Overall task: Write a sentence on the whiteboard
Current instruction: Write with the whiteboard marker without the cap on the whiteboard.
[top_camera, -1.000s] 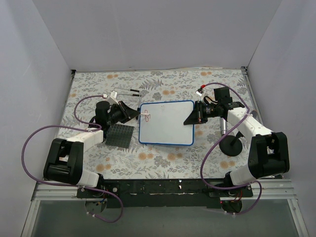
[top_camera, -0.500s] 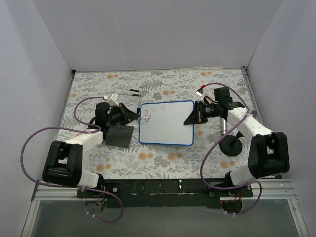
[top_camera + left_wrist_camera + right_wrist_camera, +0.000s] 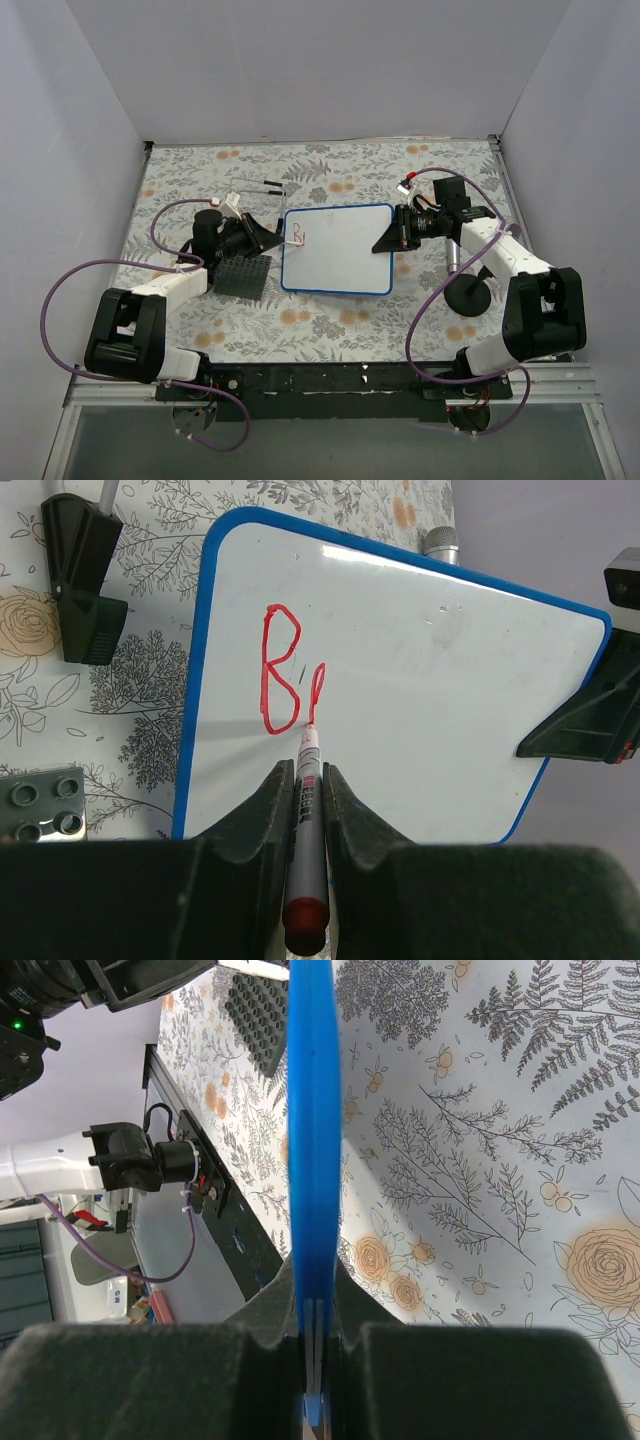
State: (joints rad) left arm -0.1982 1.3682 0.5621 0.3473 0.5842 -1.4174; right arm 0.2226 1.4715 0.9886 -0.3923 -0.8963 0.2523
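The whiteboard (image 3: 340,250) is held up tilted over the middle of the table, white with a blue rim; it also shows in the left wrist view (image 3: 430,690). The sentence (image 3: 285,685) is a red "B" and one more stroke near the board's left edge (image 3: 299,236). My left gripper (image 3: 304,780) is shut on a red marker (image 3: 306,820), its tip touching the board at the foot of the second stroke. My right gripper (image 3: 315,1310) is shut on the board's blue rim (image 3: 314,1140) at its right edge (image 3: 392,238).
A dark grey studded plate (image 3: 243,275) lies left of the board, under my left arm. A black cap or clip (image 3: 80,580) lies on the floral cloth beyond the board's left corner. A black round stand (image 3: 467,293) and a grey cylinder (image 3: 452,255) sit at right.
The red lettering has grown: the "B" has been finished and a second stroke added beside it. My left gripper has shifted slightly toward the front of the table with the marker. The right arm has not moved.
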